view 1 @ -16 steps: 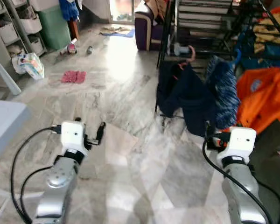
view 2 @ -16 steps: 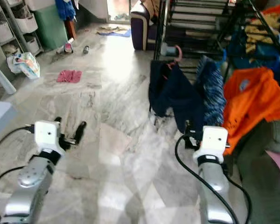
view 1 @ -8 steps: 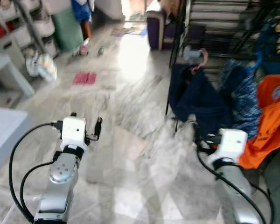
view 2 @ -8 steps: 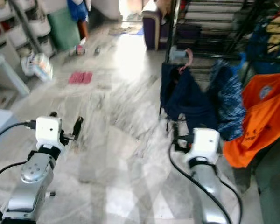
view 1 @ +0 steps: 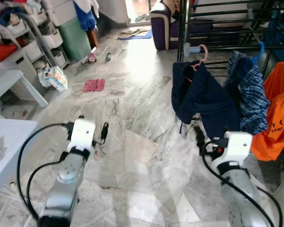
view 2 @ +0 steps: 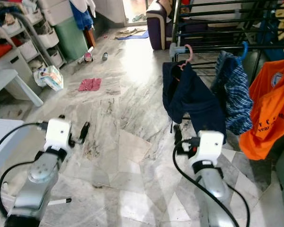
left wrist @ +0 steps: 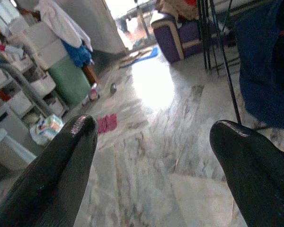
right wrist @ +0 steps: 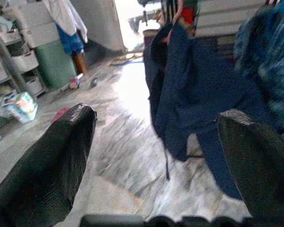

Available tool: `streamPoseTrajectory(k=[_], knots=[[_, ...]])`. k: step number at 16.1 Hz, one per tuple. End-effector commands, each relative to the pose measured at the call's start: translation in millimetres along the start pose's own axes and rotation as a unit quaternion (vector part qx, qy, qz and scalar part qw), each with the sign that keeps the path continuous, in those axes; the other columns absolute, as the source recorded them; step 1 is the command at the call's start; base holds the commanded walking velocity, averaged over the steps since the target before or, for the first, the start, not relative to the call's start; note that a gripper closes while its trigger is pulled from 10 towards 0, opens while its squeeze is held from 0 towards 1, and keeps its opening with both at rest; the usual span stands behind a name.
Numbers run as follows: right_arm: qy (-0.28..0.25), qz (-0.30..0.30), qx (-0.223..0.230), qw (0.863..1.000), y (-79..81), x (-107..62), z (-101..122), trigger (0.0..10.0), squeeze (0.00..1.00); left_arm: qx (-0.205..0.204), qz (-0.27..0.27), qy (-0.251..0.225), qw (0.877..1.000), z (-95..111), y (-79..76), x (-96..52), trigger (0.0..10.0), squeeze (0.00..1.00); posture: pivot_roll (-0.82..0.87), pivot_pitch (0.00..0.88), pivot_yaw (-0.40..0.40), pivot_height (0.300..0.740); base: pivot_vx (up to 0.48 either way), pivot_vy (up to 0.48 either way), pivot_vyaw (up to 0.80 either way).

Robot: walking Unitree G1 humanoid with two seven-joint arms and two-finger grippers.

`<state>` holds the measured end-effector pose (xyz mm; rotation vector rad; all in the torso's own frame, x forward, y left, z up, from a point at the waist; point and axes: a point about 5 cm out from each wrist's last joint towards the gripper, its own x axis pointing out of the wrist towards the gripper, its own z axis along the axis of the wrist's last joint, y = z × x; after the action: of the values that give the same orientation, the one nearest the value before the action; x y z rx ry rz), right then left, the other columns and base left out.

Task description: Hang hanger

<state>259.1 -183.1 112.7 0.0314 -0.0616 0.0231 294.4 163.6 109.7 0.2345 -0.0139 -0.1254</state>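
Marble floor (view 1: 132, 94), drying rack (view 1: 217, 28) ahead to the right. Pink hanger (view 1: 200, 56) with navy shirt (view 1: 199, 94) already hooked on rack. Right end effector (right wrist: 156, 156) spread wide, empty, nearer, shirt straight ahead of it. Left end effector (left wrist: 151, 156) wide, empty, well apart.

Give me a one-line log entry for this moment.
left gripper: open, empty, over floor | right gripper: open, empty, facing navy garment | garment on pink hanger on drying rack

Spread claw (right wrist: 156, 142) facing navy garment (right wrist: 189, 94)
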Motion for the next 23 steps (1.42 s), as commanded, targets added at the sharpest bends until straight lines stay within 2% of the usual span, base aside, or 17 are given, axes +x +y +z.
streamPoseTrajectory(k=[1,2,6,8,11,16,20,23], knots=[[-0.013,-0.001,-0.002,1.0,2.2,-3.5,7.9,10.0,0.0,-0.002,-0.001,0.006,1.0,-3.5,-2.5,1.5,10.0,0.0,-0.15,0.059,0.151,0.74,0.0,0.0,0.0],[-0.009,0.005,-0.009,1.0,2.5,-11.4,8.2,10.0,0.0,-0.012,-0.003,-0.001,1.0,-1.1,-4.7,1.7,10.0,0.0,-0.16,0.069,0.139,0.74,0.0,0.0,0.0],[0.011,0.024,-0.018,0.999,3.7,-21.8,2.1,10.0,0.0,-0.03,0.012,0.012,0.999,-9.6,-4.2,-0.2,10.0,0.0,-0.18,0.087,0.112,0.74,0.148,0.0,0.24],[0.005,0.024,-0.028,0.999,3.9,-18.8,6.2,10.0,0.0,-0.04,0.018,0.014,0.999,-10.7,-7.1,1.3,10.0,0.0,-0.19,0.084,0.118,0.74,0.369,0.0,0.63],[-0.002,0.007,-0.031,1.0,3.4,-15.1,8.3,10.0,0.0,-0.047,0.004,0.005,0.999,-6.4,-14.8,5.0,10.0,0.0,-0.18,0.067,0.122,0.74,0.41,0.0,0.0],[0.004,-0.01,-0.046,0.999,9.9,-16.9,2.9,10.0,0.0,-0.047,0.007,0.0,0.999,-4.4,-9.9,10.3,10.0,0.0,-0.16,0.073,0.094,0.74,0.427,0.0,0.0],[0.003,-0.026,-0.058,0.998,1.7,-11.0,3.3,10.0,0.0,-0.066,0.003,-0.002,0.998,-2.2,-19.3,10.9,10.0,0.0,-0.15,0.077,0.091,0.74,0.301,0.0,0.0],[0.002,-0.004,-0.083,0.997,-1.9,-2.4,9.2,10.0,0.0,-0.084,0.017,-0.019,0.996,3.5,-27.7,14.6,10.0,0.0,-0.14,0.061,-0.007,0.74,0.0,0.0,0.0]])
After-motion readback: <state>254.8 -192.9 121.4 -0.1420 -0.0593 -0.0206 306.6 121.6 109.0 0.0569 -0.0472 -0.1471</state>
